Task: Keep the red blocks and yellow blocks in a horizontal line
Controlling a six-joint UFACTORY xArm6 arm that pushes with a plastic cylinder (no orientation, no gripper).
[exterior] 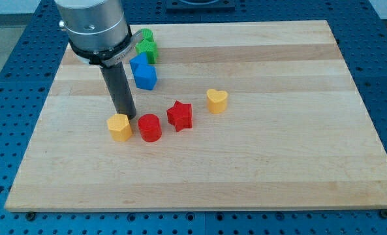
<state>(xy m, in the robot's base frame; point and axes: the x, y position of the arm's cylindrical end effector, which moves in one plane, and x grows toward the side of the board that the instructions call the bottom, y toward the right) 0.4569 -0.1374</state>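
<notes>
Bare rod with nothing gripped, my tip (pixel 127 116) hard by yellow block (pixel 120 127) and red cylinder (pixel 150 127); clipping either could skew the line toward red star (pixel 179 115) and yellow heart (pixel 216 100).

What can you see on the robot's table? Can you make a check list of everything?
Surface: wooden board lying on a blue perforated bench.
Job's things: yellow block, red cylinder, red star and yellow heart form a rough row that rises towards the view's right, not yet level.
Clutter: blue blocks and green blocks bunched near the view's top left.
Grippers: none; my tip sits just above the yellow block, left of the red cylinder. Contact cannot be told.
Cables: a thin dark one at the view's left edge, beside the bench.
Surroundings: dark edge at the view's top, too little visible to name.
</notes>
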